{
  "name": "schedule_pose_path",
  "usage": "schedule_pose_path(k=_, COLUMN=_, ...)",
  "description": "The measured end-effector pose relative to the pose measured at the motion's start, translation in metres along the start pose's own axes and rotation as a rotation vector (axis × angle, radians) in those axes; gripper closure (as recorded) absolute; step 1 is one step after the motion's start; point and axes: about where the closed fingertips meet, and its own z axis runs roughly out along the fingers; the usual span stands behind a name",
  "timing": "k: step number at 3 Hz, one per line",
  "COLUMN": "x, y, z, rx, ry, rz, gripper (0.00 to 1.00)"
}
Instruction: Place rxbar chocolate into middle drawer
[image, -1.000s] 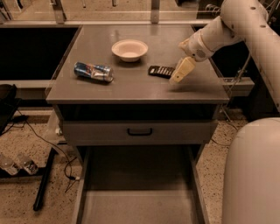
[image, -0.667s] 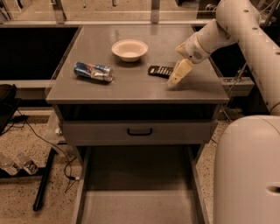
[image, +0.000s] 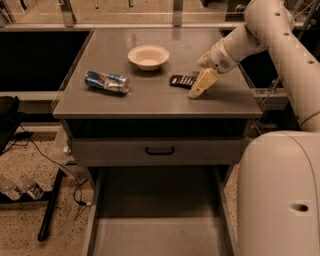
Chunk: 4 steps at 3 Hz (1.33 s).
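The rxbar chocolate (image: 180, 80) lay flat on the grey surface (image: 165, 102), right of centre, its black wrapper showing white lettering. The claw (image: 199, 89) was angled down at the bar's right end, tip at or just above the surface and touching or nearly touching the wrapper. That low, slanted approach probably suited a thin object that offers little height to seize. The claw was still mostly open and closing, and did not yet have any hold of the bar; the bar looked to be resting on the surface, not lifted.

1 white bowl (image: 148, 56) sat just behind and left of the bar, and 1 crushed blue can (image: 106, 82) lay well apart to the left, so neither crowded the approach from the right.

Below, the middle drawer (image: 155, 235) stood pulled out, its bare floor exposed under the closed drawer front (image: 160, 150), ready to receive the bar. By my judgement the grasp was not yet secured and the transfer remained to be done.
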Motion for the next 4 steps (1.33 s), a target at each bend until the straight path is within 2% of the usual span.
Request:
schedule_pose_path(k=3, x=0.0, y=0.0, z=0.0001, rx=0.0, ry=0.0, rz=0.0, gripper=0.89)
schedule_pose_path(k=4, x=0.0, y=0.0, z=0.0002, rx=0.0, ry=0.0, rz=0.0, gripper=1.0)
